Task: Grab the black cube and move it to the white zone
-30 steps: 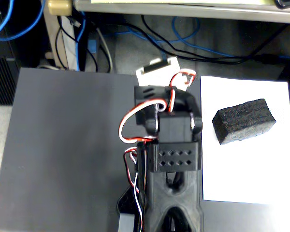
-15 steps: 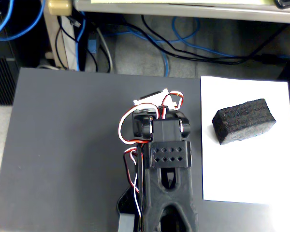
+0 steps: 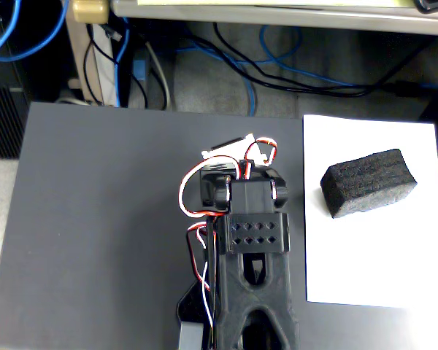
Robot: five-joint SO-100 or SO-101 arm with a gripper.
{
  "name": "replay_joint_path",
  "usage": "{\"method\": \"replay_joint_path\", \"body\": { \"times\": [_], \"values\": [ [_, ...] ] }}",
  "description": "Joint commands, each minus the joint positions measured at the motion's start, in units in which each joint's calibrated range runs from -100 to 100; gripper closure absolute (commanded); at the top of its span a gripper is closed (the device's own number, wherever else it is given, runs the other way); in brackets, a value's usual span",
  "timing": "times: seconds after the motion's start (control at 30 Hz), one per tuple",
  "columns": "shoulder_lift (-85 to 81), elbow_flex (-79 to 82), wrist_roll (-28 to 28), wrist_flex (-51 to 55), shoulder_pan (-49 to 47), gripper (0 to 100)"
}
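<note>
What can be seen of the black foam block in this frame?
The black cube is a rough, porous-looking foam block, oblong rather than cubic, with rounded edges. It lies flat and slightly skewed on the upper part of the white zone, fully inside the sheet's edges, at the right of the fixed view. Nothing else touches it; the arm stands apart to its left over the dark grey mat. The gripper cannot be made out.

Black rough-textured cube (image 3: 368, 183), plain white zone (image 3: 365, 270), dark grey mat (image 3: 102, 233) on the tabletop, black arm (image 3: 252, 292) with red, white and black wires (image 3: 197, 211), blue cables (image 3: 277, 73) behind
</note>
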Motion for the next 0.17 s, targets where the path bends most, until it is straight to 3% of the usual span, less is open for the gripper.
{"method": "replay_joint_path", "body": {
  "times": [0.0,0.13],
  "values": [
    [0.27,0.0,0.01,0.11,0.42,99],
    [0.27,0.0,0.01,0.11,0.42,99]
  ]
}}
